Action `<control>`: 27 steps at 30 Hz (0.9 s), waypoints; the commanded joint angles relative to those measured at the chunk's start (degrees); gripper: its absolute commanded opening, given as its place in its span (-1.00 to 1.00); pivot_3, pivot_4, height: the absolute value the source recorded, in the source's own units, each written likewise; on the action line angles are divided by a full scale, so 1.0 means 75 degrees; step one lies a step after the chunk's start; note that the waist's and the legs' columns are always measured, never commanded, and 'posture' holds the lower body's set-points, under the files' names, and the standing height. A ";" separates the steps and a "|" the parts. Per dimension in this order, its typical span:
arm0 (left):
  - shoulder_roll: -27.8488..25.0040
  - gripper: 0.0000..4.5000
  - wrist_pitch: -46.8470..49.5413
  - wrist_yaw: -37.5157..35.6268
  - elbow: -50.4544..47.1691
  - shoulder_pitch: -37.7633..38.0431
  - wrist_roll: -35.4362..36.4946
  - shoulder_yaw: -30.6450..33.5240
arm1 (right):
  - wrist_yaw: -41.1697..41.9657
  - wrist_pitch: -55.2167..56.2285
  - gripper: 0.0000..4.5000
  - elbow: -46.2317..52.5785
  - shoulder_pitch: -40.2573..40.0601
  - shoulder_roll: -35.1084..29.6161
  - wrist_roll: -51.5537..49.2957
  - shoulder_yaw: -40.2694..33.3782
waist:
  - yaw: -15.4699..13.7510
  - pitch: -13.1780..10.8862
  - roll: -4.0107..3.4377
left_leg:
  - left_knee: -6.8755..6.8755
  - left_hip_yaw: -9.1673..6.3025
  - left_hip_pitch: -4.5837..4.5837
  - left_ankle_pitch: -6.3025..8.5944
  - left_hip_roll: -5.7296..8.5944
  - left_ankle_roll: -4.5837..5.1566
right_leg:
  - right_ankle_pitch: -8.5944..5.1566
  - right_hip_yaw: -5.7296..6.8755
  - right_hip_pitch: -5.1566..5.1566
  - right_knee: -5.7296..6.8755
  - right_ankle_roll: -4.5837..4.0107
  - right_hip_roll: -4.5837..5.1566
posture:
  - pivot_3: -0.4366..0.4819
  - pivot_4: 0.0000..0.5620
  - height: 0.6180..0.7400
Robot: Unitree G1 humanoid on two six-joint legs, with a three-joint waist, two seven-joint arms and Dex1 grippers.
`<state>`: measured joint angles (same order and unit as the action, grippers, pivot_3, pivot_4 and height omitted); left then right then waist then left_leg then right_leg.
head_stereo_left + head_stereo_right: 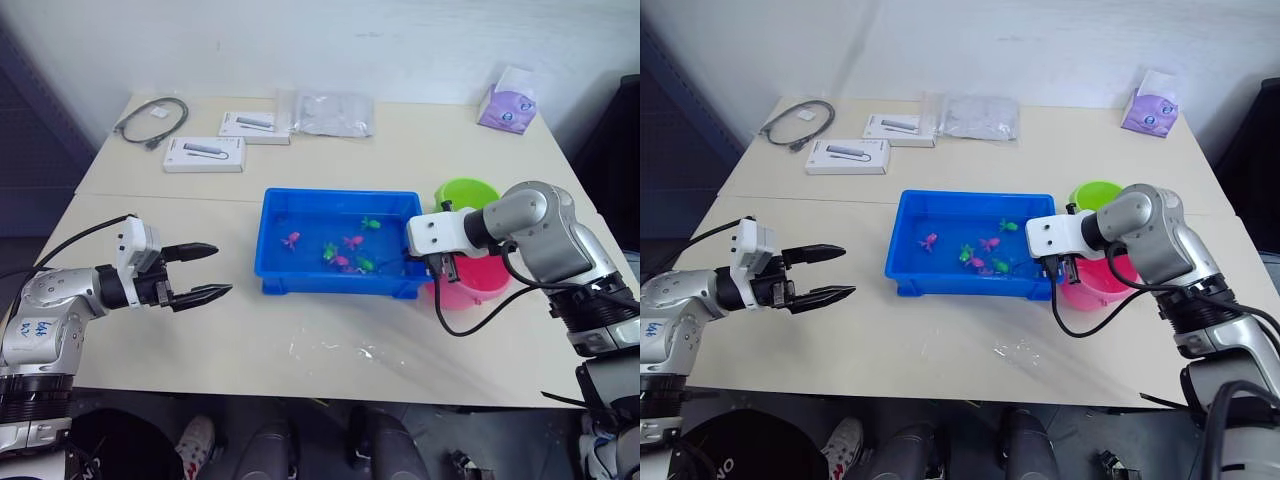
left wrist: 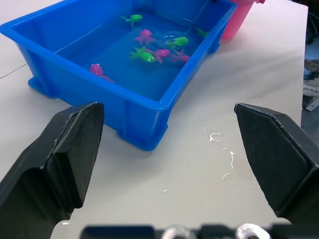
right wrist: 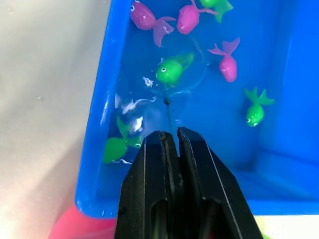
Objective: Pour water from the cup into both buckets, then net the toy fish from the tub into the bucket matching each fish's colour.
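From the head views, the blue tub (image 1: pixel 340 243) sits mid-counter (image 1: pixel 300 330), with the pink bucket (image 1: pixel 470 283) touching its right end and the lime green bucket (image 1: pixel 466 192) just behind that. The right end effector (image 1: pixel 443 265) hangs over the tub's right end; the left end effector (image 1: pixel 200 272) hovers well to the tub's left, fingers spread and empty.

In the left wrist view, the toy fish (image 2: pixel 145 56) float in a loose cluster in the tub — green and pink mixed.

In the right wrist view, the right end effector is clamped on the net (image 3: pixel 177 74) by its thin dark handle, the hoop lying in the water around a green fish (image 3: pixel 172 69).

The handle looks thin and probably whippy, so the present grip well back from the hoop will likely let the rim wobble. The fish are light, wet and slick — a slow, level lift should keep this one cupped.
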<state>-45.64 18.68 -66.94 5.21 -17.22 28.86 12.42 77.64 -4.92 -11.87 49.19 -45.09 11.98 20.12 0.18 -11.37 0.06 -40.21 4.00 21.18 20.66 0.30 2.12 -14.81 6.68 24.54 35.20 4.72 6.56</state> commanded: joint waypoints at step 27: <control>-0.0008 1.00 -0.0157 0.0151 -0.0122 0.0052 0.0053 0.0194 | 0.0056 -0.1603 -1.00 0.0127 0.0239 -0.0281 -0.1292 -0.0780 | 0.0012 0.0000 0.0000 | 0.0001 0.0000 -0.0001 0.0000 -0.0002 -0.0001 | 0.0000 -0.0001 0.0002 0.0002 0.0000 0.0000 | -0.05 -0.47 1.00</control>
<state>-45.50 18.52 -65.88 5.20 -16.97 28.86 12.43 78.37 -16.78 -11.36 49.97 -45.90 3.30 17.02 0.27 -11.38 0.06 -40.20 4.00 21.18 20.66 0.29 2.12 -14.81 6.67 24.56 35.21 4.71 6.56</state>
